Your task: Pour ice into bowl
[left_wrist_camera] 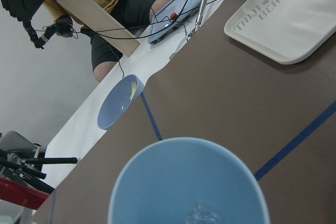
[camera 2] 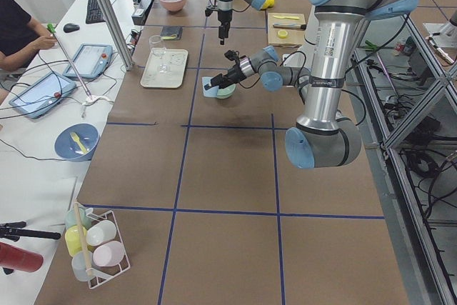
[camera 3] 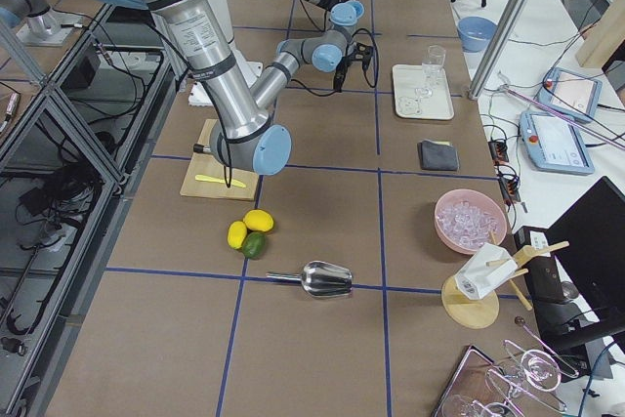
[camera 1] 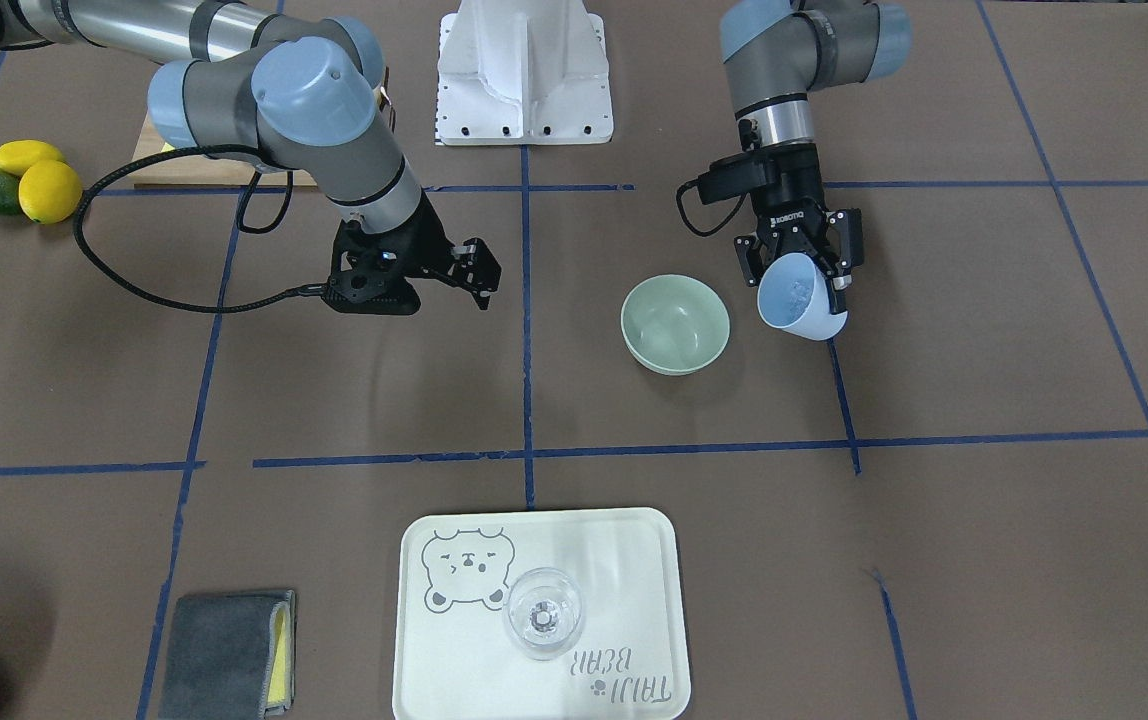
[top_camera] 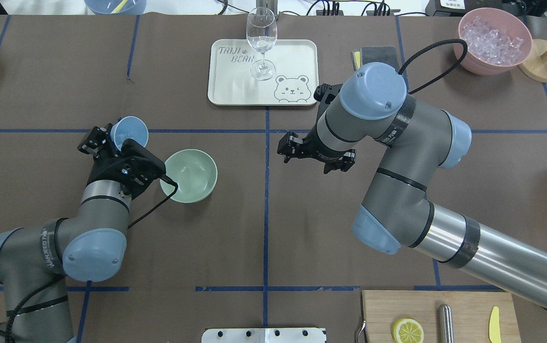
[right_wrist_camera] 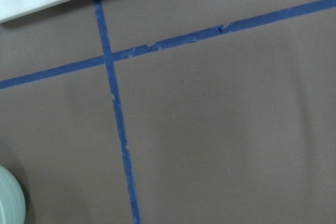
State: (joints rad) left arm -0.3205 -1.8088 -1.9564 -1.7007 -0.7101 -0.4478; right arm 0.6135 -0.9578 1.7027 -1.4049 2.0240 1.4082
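Seen from behind the robot, with 12 o'clock pointing away from it, a board (top_camera: 438, 309) lies nearest at the table's 5 o'clock and carries a lemon slice (top_camera: 407, 330). Farther in, left of centre, the bowl (top_camera: 191, 175) stands upright on the brown table (top_camera: 264, 228). Just beside it, at its 10 o'clock, the left gripper (camera 1: 800, 262) has its fingers clamped on the sides of a blue cup (top_camera: 129, 133). The cup is raised off the table, tilted, and apart from the bowl's rim. The ice (left_wrist_camera: 202, 214) lies in the bottom of the cup. The left wrist camera shows only a small glassy patch of it there, so how many cubes there are cannot be told. At the bowl's 3 o'clock, past the centre tape line, the right gripper (top_camera: 314, 157) hangs over bare table pointing down. Its fingers appear spread with nothing between them, though the wrist hides part of them. Farther off, at the bowl's 1 o'clock, a tray (top_camera: 226, 90) bears a wine glass (top_camera: 261, 43), upright near its middle. At the table's far right corner a pink tub (top_camera: 466, 62) holds clear pieces.
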